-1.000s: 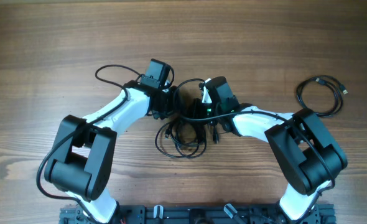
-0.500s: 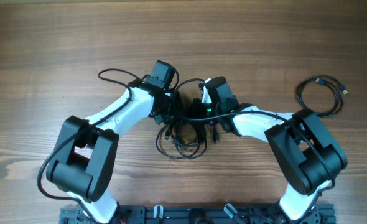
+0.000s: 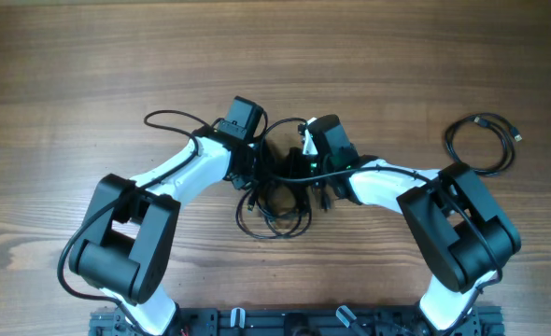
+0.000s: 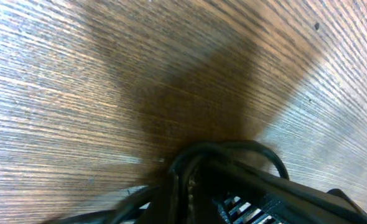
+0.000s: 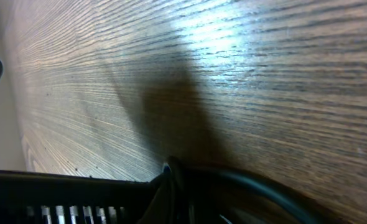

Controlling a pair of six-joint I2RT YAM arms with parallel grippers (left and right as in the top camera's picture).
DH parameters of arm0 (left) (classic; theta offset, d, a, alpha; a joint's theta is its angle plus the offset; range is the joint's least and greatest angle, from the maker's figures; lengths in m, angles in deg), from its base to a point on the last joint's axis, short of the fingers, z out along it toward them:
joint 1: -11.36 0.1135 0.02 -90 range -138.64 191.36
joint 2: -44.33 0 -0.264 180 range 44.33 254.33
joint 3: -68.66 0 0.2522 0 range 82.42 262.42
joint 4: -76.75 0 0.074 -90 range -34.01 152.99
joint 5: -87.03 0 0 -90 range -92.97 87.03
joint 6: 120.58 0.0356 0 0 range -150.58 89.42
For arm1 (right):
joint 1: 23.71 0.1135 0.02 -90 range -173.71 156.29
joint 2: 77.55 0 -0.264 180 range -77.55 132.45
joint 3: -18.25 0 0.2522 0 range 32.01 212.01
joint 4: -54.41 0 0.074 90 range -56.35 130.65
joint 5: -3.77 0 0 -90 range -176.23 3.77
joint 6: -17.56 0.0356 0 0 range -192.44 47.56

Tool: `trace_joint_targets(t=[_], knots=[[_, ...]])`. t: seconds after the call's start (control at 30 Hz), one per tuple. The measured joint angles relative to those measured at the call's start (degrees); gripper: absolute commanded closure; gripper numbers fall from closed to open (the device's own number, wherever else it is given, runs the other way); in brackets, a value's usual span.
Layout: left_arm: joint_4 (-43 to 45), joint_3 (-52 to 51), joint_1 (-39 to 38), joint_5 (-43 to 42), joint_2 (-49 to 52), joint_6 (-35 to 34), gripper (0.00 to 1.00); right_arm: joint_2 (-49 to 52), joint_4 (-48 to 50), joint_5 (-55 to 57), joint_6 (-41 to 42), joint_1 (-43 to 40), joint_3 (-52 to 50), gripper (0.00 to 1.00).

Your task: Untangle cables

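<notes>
Left wrist view, btm ctr: the left gripper is sitting clamped tight, fingers together, pinching one of the cords. A black loop is arching out of the tips toward the right, & a blurred strand is trailing off to btm left. A dark shadow is fanning up across the wooden table behind it.

Right wrist view, btm ctr: the right gripper is likewise squeezing closed on a cord, which is curving away to btm right, low over the wood.

Overhead, btm edge upward: the arm bases are sitting at btm left & btm right. The left arm and right arm are reaching inward, w/ wrists nearly meeting at frame ctr. The tangle is lying just below the wrists in overlapping black loops, w/ strands running up under both grippers. The fingertips are hiding under the wrists in this view.

Higher, left of ctr: a thicker wire is looping out from the left arm.

Upper right: a separate cord is lying in a loose coil, well apart from the tangle, w/ small plug ends showing at its top.
</notes>
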Motion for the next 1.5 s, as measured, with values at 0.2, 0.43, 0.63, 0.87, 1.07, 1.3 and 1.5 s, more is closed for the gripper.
trace_joint_targets(t=[0.2,0.43,0.63,0.87,1.07,1.3,1.5], knots=[[-1.49,-0.81,2.05,-1.68,-4.15,6.36,0.96,-4.28,-3.23,-0.90,-3.15,-0.63,-0.11,0.96],[-7.69,-1.03,7.98,-1.11,-21.84,12.20,0.96,-11.26,-12.61,1.33,-5.33,-4.66,0.31,0.96],[-12.52,-1.38,10.36,7.45,-30.36,13.73,0.96,-11.67,-16.02,5.55,-5.79,-6.78,0.26,0.96],[-13.49,-1.38,19.87,8.13,-41.79,9.05,0.83,-11.34,-16.33,10.14,-6.23,-9.18,-0.66,0.96],[-16.81,-1.36,18.27,2.19,-40.35,17.00,0.80,-11.23,-6.56,-2.80,-9.97,-9.16,-0.87,0.95],[-16.79,-1.36,18.16,-1.97,-29.77,19.74,0.83,-10.43,-46.62,2.69,-15.56,-3.82,18.45,0.95],[-14.40,-1.36,18.16,-7.82,-25.05,24.11,0.83,-10.58,-52.57,12.20,-20.63,3.65,29.79,0.96]])
